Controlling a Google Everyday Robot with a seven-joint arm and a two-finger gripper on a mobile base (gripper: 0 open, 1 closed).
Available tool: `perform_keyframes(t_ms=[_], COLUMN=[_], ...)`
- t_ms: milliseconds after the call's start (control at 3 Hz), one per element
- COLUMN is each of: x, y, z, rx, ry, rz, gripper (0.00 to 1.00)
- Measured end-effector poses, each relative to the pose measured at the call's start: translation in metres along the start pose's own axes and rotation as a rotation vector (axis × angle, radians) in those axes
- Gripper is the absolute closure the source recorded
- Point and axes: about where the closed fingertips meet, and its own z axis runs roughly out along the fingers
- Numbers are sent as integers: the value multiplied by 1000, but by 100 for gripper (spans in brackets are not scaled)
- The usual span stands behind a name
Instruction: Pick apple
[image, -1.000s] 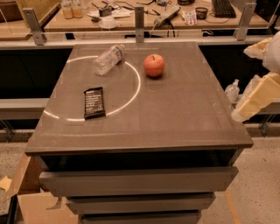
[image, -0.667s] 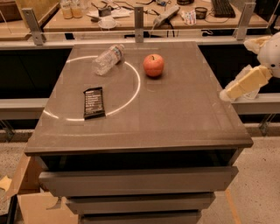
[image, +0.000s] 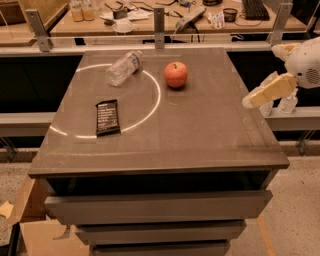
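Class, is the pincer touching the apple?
No, the pincer hovers by the table's right edge, well apart from the apple.

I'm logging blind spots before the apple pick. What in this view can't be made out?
All in the camera view:
- The arm behind the gripper, which is at the table's right edge: cut off by the picture's right side.
- The apple's far side: hidden by the apple itself.
- Print on the dark wrapper: too small to read.
- Whether the clear bottle holds liquid: unclear.
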Motion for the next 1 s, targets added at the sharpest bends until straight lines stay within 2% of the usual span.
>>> perform_keyframes(t_ms=[333, 1000], x=[-10, -27], y=[0, -15], z=[17, 82], rx=[-9, -44], ry=[-69, -188], rz=[6, 8], gripper=[0, 0])
